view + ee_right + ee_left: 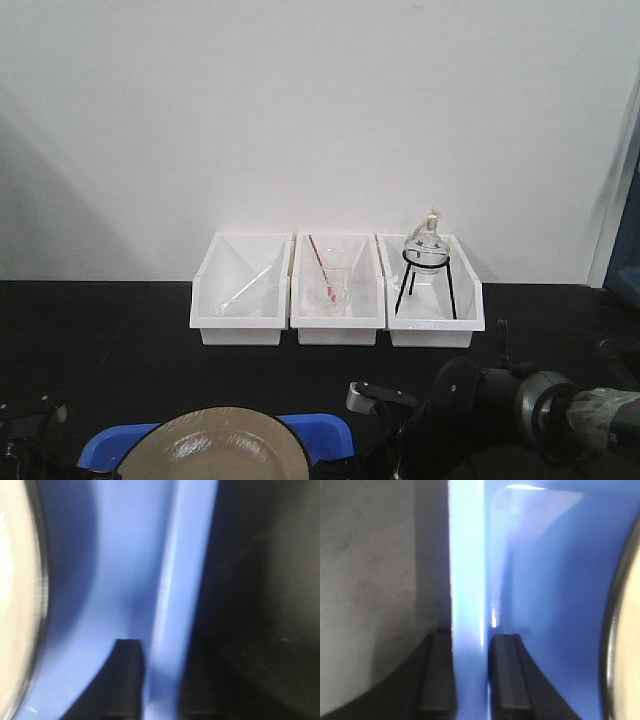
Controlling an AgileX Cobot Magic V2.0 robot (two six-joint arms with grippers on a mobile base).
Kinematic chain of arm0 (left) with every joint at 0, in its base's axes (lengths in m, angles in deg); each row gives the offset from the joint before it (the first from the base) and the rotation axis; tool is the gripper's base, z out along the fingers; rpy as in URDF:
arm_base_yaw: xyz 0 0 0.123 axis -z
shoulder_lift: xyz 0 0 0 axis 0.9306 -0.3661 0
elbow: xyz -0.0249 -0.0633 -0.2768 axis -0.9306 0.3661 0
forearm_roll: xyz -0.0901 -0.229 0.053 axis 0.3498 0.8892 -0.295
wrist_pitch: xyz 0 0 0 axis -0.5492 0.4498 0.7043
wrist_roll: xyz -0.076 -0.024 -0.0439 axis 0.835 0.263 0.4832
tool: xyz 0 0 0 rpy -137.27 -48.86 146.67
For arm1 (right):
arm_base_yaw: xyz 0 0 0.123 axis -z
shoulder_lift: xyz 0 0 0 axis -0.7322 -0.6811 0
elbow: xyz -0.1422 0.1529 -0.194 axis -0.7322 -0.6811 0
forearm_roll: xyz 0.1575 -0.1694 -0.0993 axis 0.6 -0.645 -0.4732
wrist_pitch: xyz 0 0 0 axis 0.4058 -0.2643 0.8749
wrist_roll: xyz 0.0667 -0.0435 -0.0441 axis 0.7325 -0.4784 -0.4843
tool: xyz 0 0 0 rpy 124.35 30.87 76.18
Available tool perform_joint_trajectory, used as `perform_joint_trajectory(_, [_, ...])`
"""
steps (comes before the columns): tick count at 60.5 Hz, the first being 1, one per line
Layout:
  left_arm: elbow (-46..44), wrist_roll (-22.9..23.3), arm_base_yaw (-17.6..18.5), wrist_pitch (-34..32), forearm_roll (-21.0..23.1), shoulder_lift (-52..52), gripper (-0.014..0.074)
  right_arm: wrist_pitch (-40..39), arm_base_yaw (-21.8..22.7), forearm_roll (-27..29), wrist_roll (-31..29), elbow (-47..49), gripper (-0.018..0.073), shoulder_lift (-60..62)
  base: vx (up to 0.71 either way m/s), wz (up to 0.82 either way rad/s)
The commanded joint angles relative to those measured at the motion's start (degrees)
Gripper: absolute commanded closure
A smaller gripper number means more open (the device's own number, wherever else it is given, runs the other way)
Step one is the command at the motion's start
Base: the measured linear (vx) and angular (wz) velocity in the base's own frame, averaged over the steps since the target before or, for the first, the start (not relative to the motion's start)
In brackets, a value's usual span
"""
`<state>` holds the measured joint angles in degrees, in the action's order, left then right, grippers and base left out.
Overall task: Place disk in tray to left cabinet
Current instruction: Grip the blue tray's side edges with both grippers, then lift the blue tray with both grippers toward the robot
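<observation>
The blue tray sits at the near edge of the black table, carrying the tan disk with its thin dark rim. In the left wrist view my left gripper is shut on the tray's left rim, one finger on each side; the disk's edge shows at the far right. In the right wrist view my right gripper is shut on the tray's right rim. Its inner finger is plain and the outer one blends into the dark table. The disk lies at the left. The cabinet is out of view.
Three white open-front bins stand against the white wall: the left bin with a glass rod, the middle bin with a small glass and a red stick, the right bin with a flask on a black stand. My right arm lies low at the right.
</observation>
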<state>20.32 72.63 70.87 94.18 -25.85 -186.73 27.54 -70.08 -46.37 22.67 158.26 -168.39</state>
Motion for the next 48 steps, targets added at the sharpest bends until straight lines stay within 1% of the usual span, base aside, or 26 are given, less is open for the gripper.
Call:
perform_joint_trajectory(1, [-1.1,0.2,0.5,2.6,1.6,1.7,0.0532,1.3,0.0,4.0,-0.1,1.0,0.0468,2.6,0.0,0.0])
perform_joint_trajectory(5, [-1.2,0.2,0.5,3.7,1.6,1.7,0.0599,0.7,0.3,5.7,-0.2,1.0,0.0525,2.8,0.0,0.0])
perform_joint_trajectory(9, [-1.9,0.2,0.5,5.1,1.6,1.7,0.0606,0.2,0.5,7.0,-0.4,1.0,0.0574,3.1,0.0,0.0])
perform_joint_trajectory(20, [-6.6,0.2,0.5,11.0,1.6,1.7,0.0604,0.0,1.4,7.7,-0.4,1.0,0.0568,4.2,0.0,0.0])
perform_joint_trajectory(31, [-13.2,0.4,0.5,19.2,2.3,1.7,0.0604,0.5,1.9,8.2,-0.4,1.0,0.0564,6.9,0.0,0.0])
perform_joint_trajectory(36, [-15.7,0.6,0.5,21.4,4.0,1.7,0.0603,0.5,1.9,8.2,0.1,1.0,0.0564,8.7,0.0,0.0])
perform_joint_trajectory(40, [-17.5,0.8,0.5,23.1,5.4,1.7,0.0603,1.2,1.9,8.1,1.7,1.0,0.0563,10.1,0.0,0.0])
perform_joint_trajectory(48, [-20.7,0.8,0.5,27.7,10.3,1.7,0.0603,3.1,1.9,6.6,5.0,1.0,0.0564,12.4,0.0,0.0])
